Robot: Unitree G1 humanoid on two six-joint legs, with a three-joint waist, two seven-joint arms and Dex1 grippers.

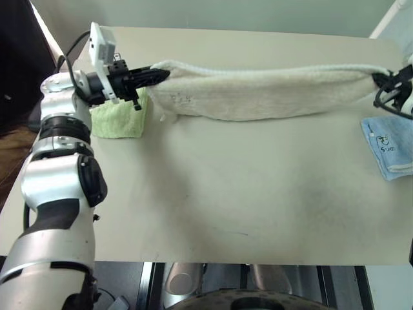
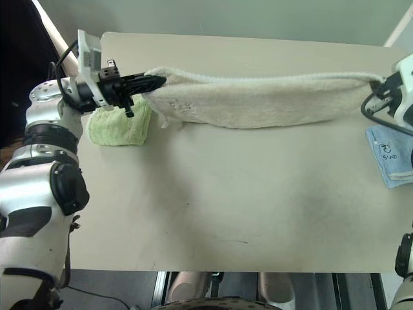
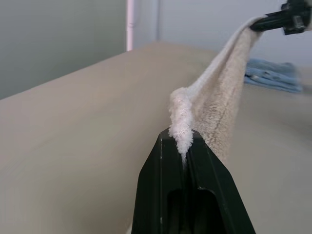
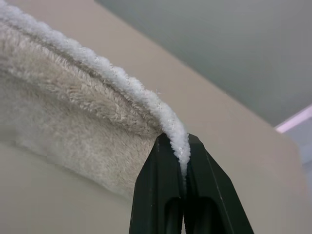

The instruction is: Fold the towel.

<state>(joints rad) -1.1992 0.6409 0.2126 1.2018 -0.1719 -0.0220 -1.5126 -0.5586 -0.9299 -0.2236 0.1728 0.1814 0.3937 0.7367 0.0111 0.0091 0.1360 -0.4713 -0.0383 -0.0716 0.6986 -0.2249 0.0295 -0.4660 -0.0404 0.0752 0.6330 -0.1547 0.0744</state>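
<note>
The towel (image 1: 271, 93), long beige terry cloth with a white corded edge, hangs stretched above the table between my two grippers, sagging in the middle. A small dark mark shows near its left end. My left gripper (image 1: 158, 74) is shut on the towel's left end, pointing sideways along the cloth. My right gripper (image 1: 381, 80) is shut on the right end at the table's far right. In the left wrist view the corded edge (image 3: 181, 127) is pinched between the black fingers (image 3: 156, 185); the right wrist view shows the same pinch on the edge (image 4: 176, 136).
A folded light green towel (image 1: 119, 119) lies on the beige table (image 1: 226, 200) just below my left gripper. A light blue towel (image 1: 390, 145) lies at the right edge. A dark shape stands beyond the table's left edge.
</note>
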